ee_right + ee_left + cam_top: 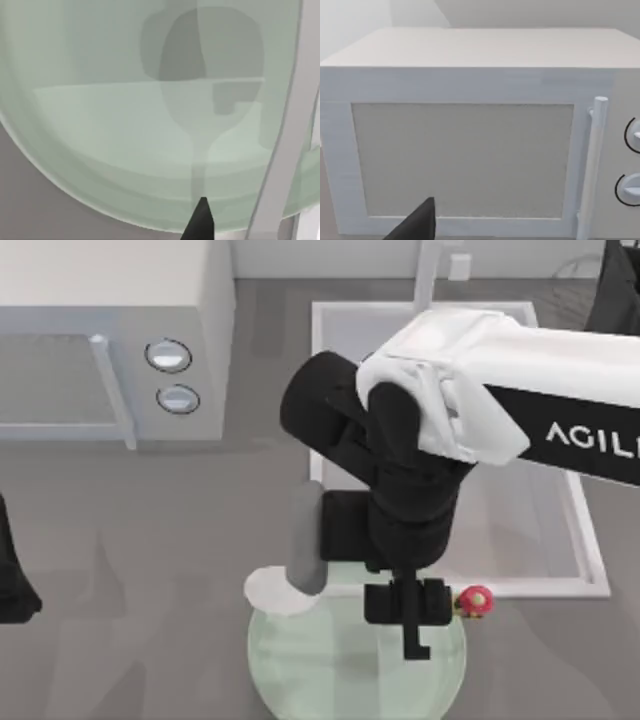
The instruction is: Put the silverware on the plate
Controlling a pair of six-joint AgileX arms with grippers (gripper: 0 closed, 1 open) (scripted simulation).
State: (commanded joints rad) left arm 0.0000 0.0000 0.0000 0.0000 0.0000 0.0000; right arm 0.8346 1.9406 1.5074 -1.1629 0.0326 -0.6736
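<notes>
The plate [330, 670] is a large pale-green glass disc at the table's front centre, also seen in the right wrist view [100, 125]. The silverware [300, 545], with a white rounded head and a red handle end, is held by my right gripper over the back of the plate. My right gripper [412, 645] hangs over the right half of the plate, holding the silverware. It looks shut, with the silverware's handle between the fingers. One dark fingertip [200, 222] shows above the plate's near rim.
A white sink basin [590, 570] lies behind the plate under my right arm. The small red mushroom-shaped thing [475, 600] by the plate's right rim is the end of the silverware's handle. The microwave [110, 340] fills the back left and the left wrist view [465, 150]. My left arm [12, 585] is parked at the left edge.
</notes>
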